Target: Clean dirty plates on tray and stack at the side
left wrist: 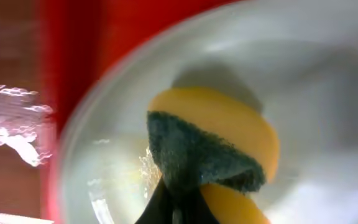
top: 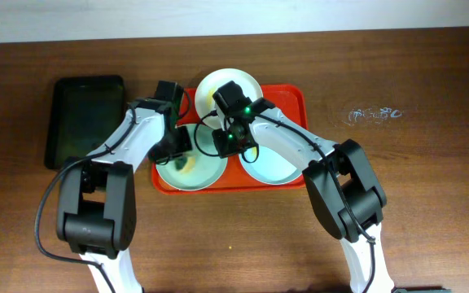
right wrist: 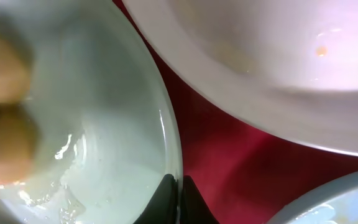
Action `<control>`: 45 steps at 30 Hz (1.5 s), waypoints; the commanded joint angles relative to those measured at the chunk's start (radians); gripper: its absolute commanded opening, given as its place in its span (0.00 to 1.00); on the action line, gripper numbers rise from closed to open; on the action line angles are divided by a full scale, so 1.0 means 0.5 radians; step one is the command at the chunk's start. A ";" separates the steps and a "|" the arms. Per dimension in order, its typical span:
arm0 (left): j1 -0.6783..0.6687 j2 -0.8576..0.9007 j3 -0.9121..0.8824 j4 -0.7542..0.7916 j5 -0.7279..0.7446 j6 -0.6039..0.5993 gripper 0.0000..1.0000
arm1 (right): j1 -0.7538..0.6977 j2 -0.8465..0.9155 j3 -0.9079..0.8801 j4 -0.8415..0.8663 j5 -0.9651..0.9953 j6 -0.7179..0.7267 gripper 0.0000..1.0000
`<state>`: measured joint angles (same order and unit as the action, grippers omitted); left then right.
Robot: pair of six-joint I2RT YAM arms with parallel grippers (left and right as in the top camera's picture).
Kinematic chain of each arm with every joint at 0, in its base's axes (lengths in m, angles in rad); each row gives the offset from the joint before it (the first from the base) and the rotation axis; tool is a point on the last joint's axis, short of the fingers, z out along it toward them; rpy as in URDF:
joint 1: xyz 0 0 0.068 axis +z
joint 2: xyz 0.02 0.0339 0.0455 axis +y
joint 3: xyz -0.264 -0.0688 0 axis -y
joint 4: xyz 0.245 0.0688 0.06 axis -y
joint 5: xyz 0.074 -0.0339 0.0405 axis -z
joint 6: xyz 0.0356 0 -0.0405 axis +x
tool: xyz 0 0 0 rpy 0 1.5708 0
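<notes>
The red-orange tray [top: 295,98] holds three plates. The cream-white plate [top: 218,84] lies at the back, one mint-blue plate [top: 202,172] at front left and another [top: 271,169] at front right. My left gripper [top: 179,149] is shut on a yellow sponge with a green scouring face [left wrist: 210,143] and presses it onto the front-left plate [left wrist: 328,93], which has wet yellowish smears. My right gripper [right wrist: 176,193] is shut on that plate's right rim [right wrist: 104,93]. The cream plate [right wrist: 260,56] and the tray floor [right wrist: 229,162] show beside it.
A smaller black tray [top: 84,118] lies on the wooden table left of the red tray. The two arms meet over the tray's left half. A whitish smudge [top: 373,114] marks the table at the right.
</notes>
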<state>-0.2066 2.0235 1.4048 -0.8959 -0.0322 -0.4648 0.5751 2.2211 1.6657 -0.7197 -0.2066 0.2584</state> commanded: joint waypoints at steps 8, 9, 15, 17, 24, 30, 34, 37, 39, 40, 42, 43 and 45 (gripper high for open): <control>-0.187 -0.262 -0.090 0.011 0.248 -0.171 0.00 | -0.001 0.018 -0.014 -0.003 0.008 -0.027 0.04; -0.215 -0.262 -0.173 0.080 0.213 -0.185 0.00 | -0.001 0.018 -0.014 -0.009 0.008 -0.027 0.04; -0.212 -0.262 -0.419 0.093 -0.410 -0.298 0.00 | -0.001 0.018 -0.014 -0.018 0.009 -0.027 0.04; -0.169 -0.285 -0.370 0.005 -0.602 -0.299 0.00 | -0.001 0.018 -0.014 -0.030 0.009 -0.027 0.04; 0.037 -0.751 -0.195 -0.051 -0.676 -0.305 0.00 | 0.008 -0.107 0.136 -0.152 0.082 -0.037 0.04; 0.420 -1.043 -0.195 -0.156 -0.648 -0.304 0.00 | 0.327 -0.438 0.493 -0.311 1.317 -0.468 0.04; 0.816 -1.041 -0.195 -0.301 -0.646 -0.304 0.00 | 0.687 -0.468 0.619 -0.153 2.536 -1.082 0.04; 0.904 -1.041 -0.195 -0.307 -0.647 -0.304 0.00 | 0.817 -0.468 0.619 0.141 3.033 -1.401 0.04; 0.903 -1.041 -0.195 -0.307 -0.647 -0.304 0.00 | 0.853 -0.468 0.619 0.287 3.127 -1.628 0.04; 0.903 -1.041 -0.195 -0.307 -0.647 -0.304 0.00 | 0.856 -0.468 0.619 0.329 3.153 -1.654 0.04; 0.903 -1.041 -0.195 -0.307 -0.647 -0.304 0.00 | 0.846 -0.468 0.614 0.271 3.105 -1.434 0.04; 0.903 -1.041 -0.195 -0.308 -0.647 -0.304 0.00 | 0.825 -0.468 0.609 0.114 2.921 -1.154 0.04; 0.903 -1.041 -0.195 -0.324 -0.646 -0.304 0.00 | 0.684 -0.461 0.515 -0.172 2.144 -0.858 0.04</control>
<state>0.2409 1.5200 1.2907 -1.0523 -0.3485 -0.6067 0.9695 2.0029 1.9484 -0.7856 1.1194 -0.3305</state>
